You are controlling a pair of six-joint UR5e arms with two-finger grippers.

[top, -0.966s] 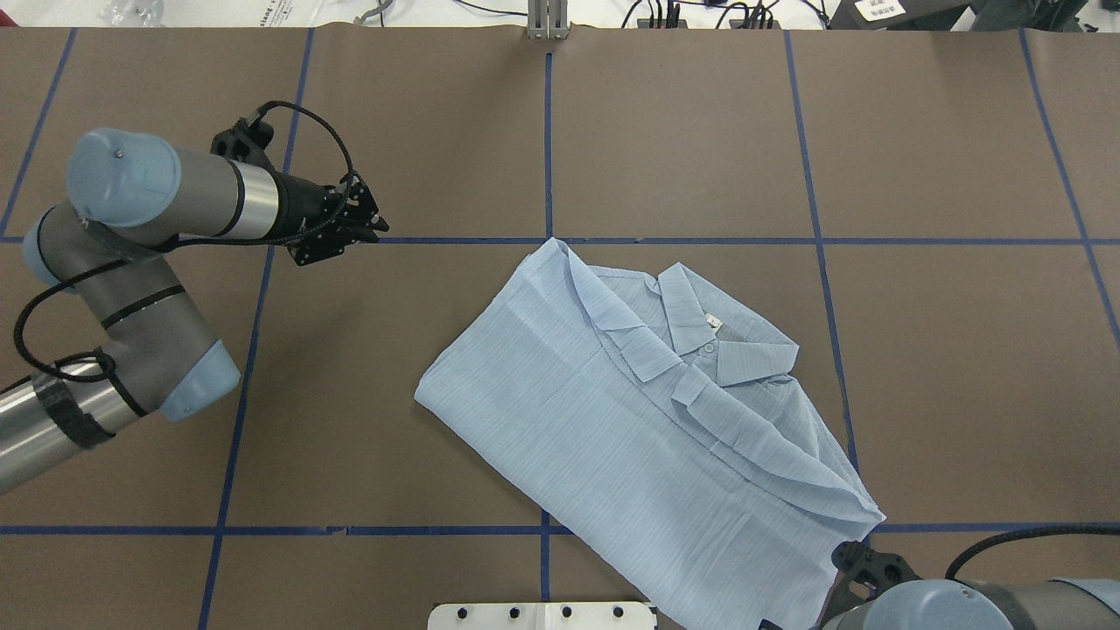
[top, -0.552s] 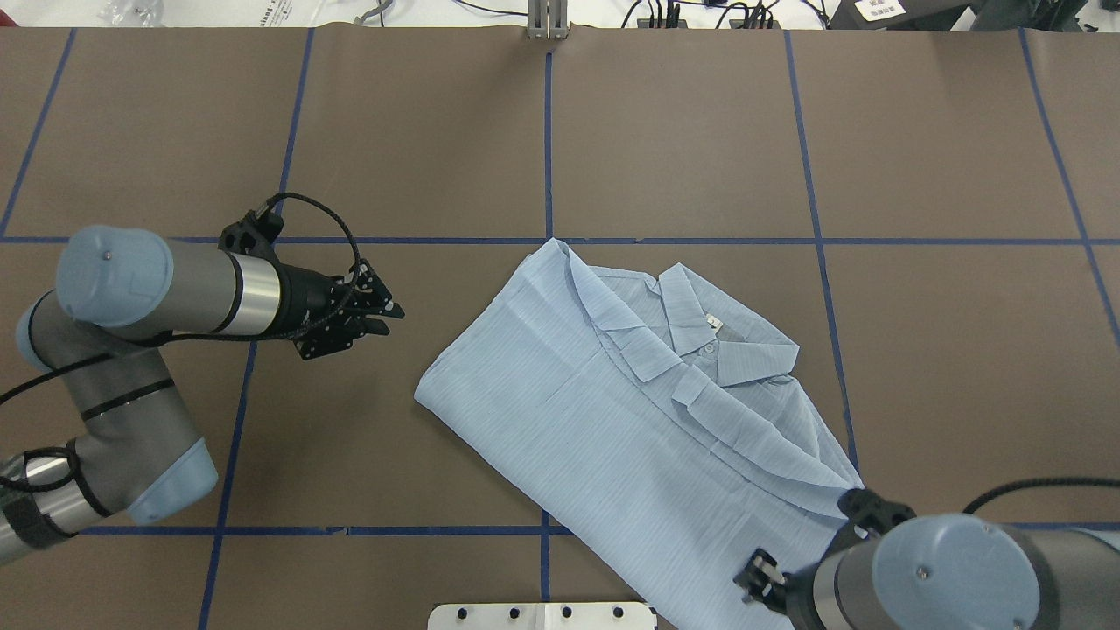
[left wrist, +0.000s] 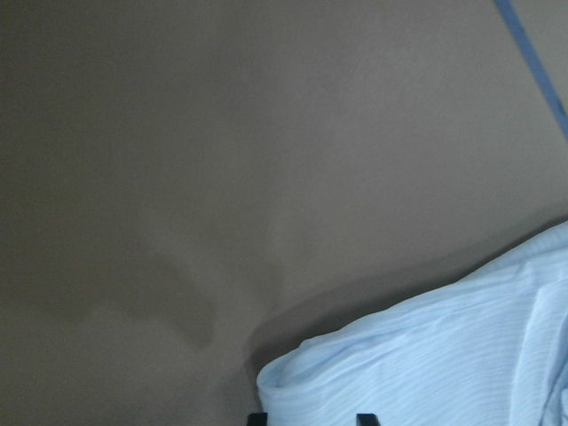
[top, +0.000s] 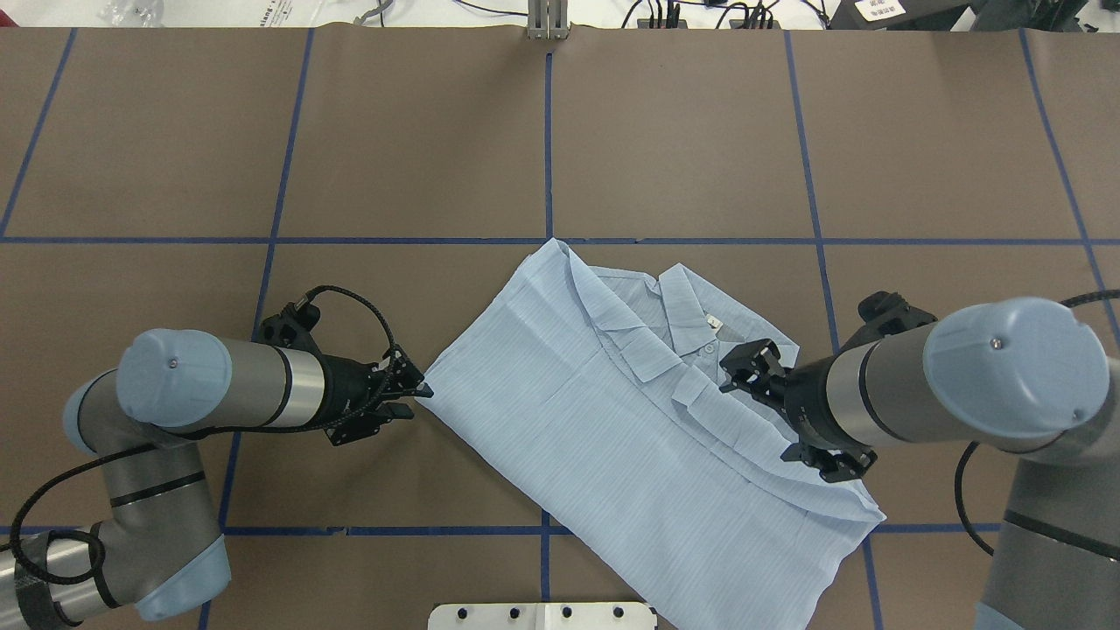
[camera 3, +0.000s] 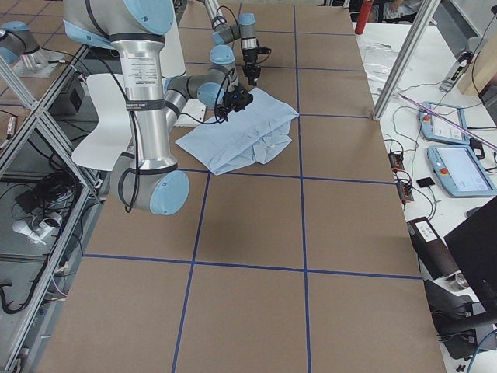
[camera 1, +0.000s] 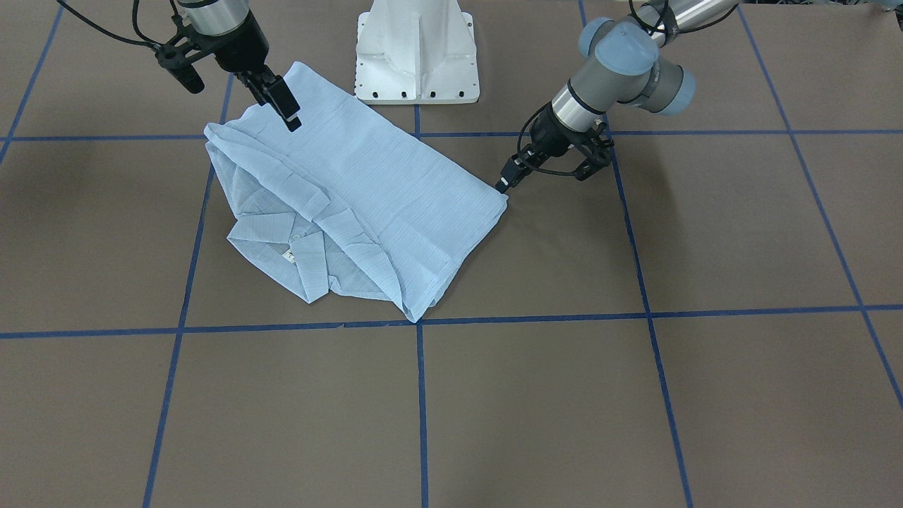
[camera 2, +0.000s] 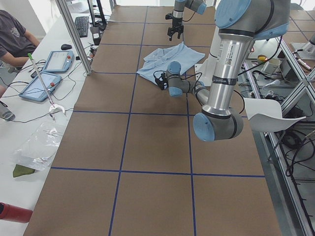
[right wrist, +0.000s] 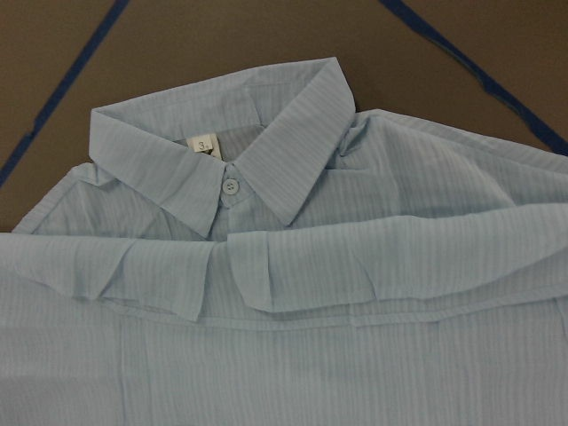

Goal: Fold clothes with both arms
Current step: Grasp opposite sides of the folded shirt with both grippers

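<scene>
The pale-blue striped shirt (top: 604, 429) lies partly folded on the brown table, collar and neck label (right wrist: 204, 145) facing up; it also shows in the front view (camera 1: 367, 190). My left gripper (top: 415, 398) is low at the shirt's left corner, open, and the corner (left wrist: 355, 373) lies between its fingertips. In the front view the left gripper (camera 1: 504, 185) touches that corner. My right gripper (top: 742, 367) hovers open and empty over the shirt's right side beside the collar. In the front view the right gripper (camera 1: 286, 107) is above the shirt's edge.
The white pedestal base (top: 542, 615) stands at the near edge, just beside the shirt's hem (camera 1: 416, 49). Blue tape lines (top: 549, 140) grid the brown table. Cables and equipment lie past the far edge. Tablets and a seated person are off the table in the left side view.
My left arm swung toward the near side and right, bringing its gripper down to the shirt's left corner. My right arm rose from the near edge to above the shirt by the collar.
</scene>
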